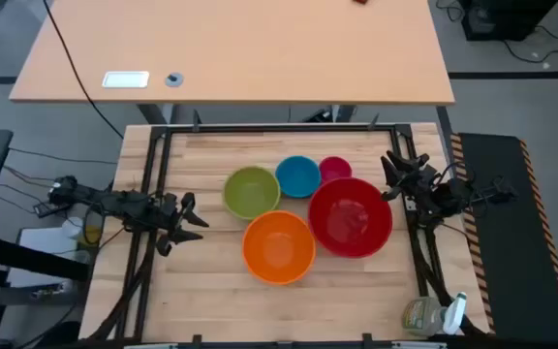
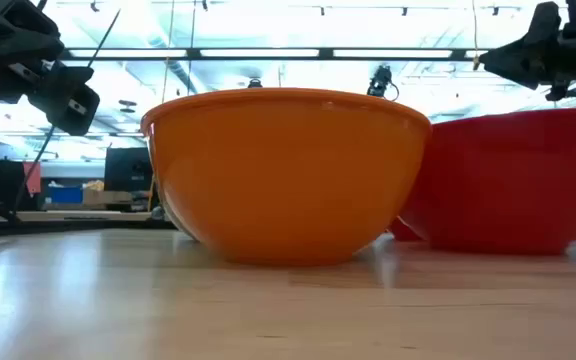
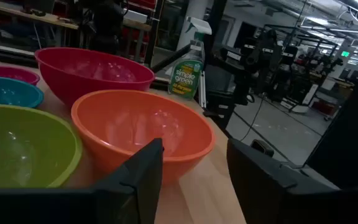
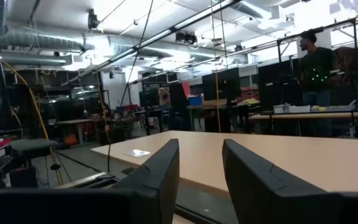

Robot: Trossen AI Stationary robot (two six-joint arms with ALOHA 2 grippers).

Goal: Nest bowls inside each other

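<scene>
Five bowls stand apart on the wooden table, each on its base: red (image 1: 351, 216), orange (image 1: 279, 246), lime green (image 1: 251, 192), blue (image 1: 297, 175) and pink (image 1: 334, 170). In the low view the orange bowl (image 2: 286, 172) stands in front of the red bowl (image 2: 513, 180). My left gripper (image 1: 194, 217) hovers open at the table's left, level with the orange bowl (image 3: 143, 127), touching nothing. My right gripper (image 1: 395, 174) is open at the table's right, beside the red bowl's far rim, pointing toward the far edge.
A spray bottle (image 1: 434, 315) stands at the table's near right corner. A second, lighter table (image 1: 231, 48) stands beyond the far edge. Black frame rails (image 1: 260, 128) run along the table's sides. A person (image 4: 316, 68) stands far off in the room.
</scene>
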